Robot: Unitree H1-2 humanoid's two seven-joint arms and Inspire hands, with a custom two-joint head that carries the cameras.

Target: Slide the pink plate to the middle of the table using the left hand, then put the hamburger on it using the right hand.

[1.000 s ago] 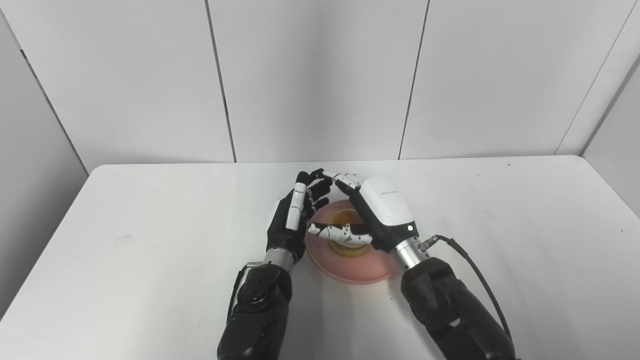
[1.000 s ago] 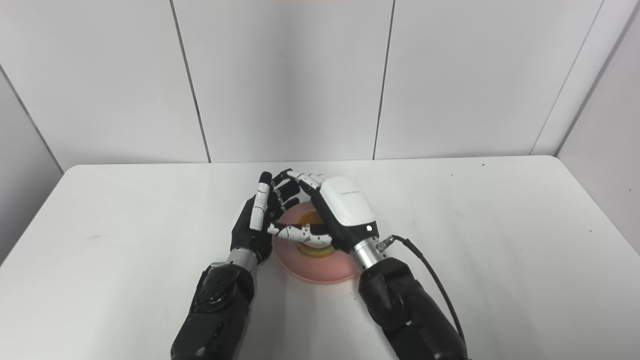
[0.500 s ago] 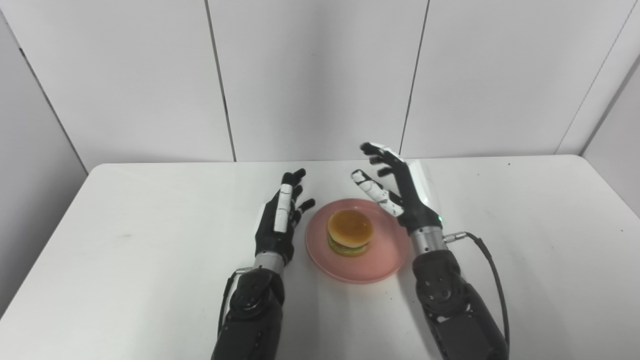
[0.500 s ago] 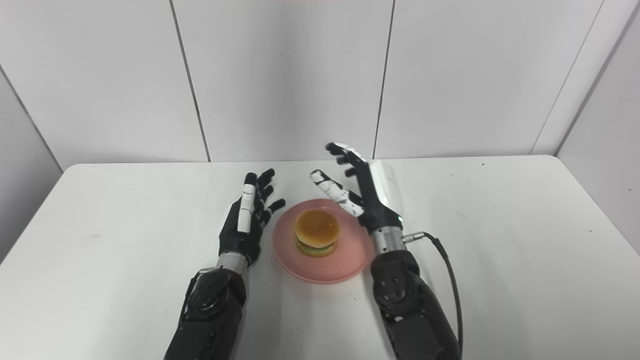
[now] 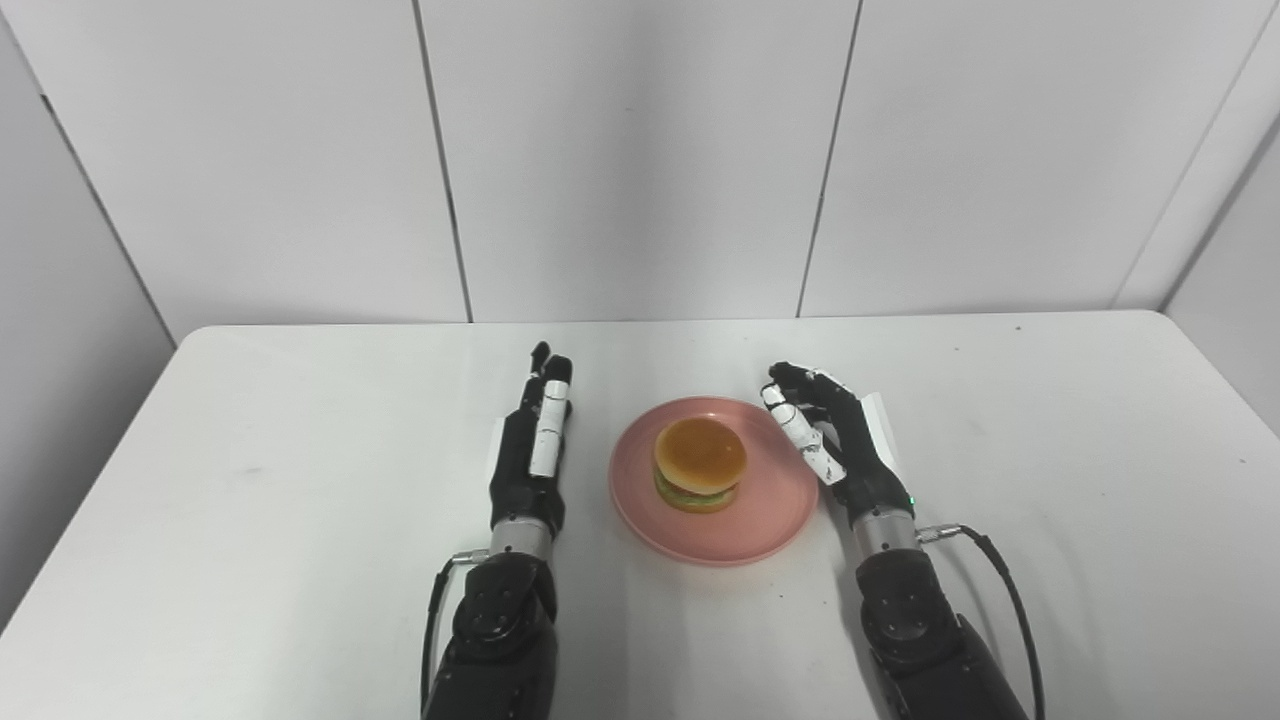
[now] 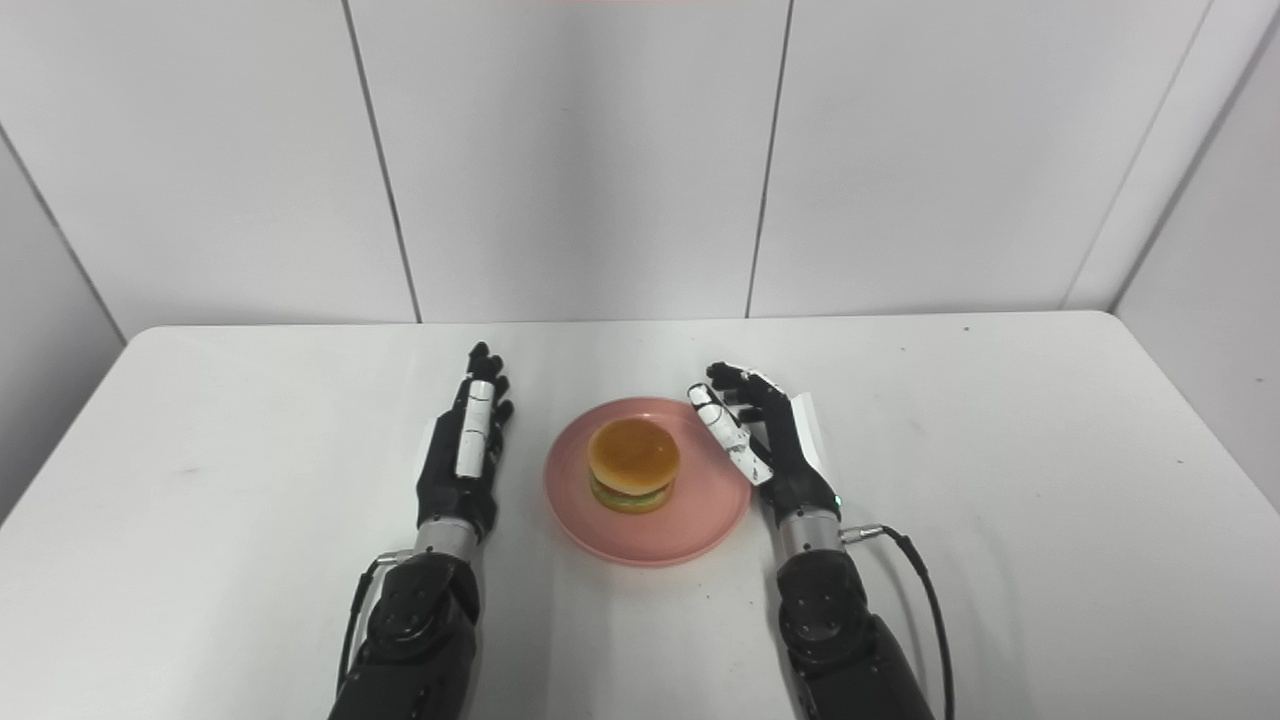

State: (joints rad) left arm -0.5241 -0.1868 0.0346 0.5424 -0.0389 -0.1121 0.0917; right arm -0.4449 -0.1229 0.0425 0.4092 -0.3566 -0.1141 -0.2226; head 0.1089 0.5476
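Observation:
The pink plate [image 5: 760,520] lies near the middle of the white table, and the hamburger [image 5: 699,464] stands upright on it, slightly left of the plate's centre. My left hand [image 5: 530,455] rests edge-up just left of the plate, fingers straight, open and holding nothing, a small gap away from the rim. My right hand [image 5: 838,440] stands at the plate's right rim, fingers apart and lightly curled, open and empty. Neither hand touches the hamburger.
The white table [image 5: 250,470] stretches wide on both sides, with rounded far corners. Grey wall panels stand close behind its far edge. A black cable [image 5: 1000,580] loops from my right wrist.
One second ago both hands were over the plate, the right one around the hamburger. The right hand let go and lifted; both hands then drew apart and lowered beside the plate.

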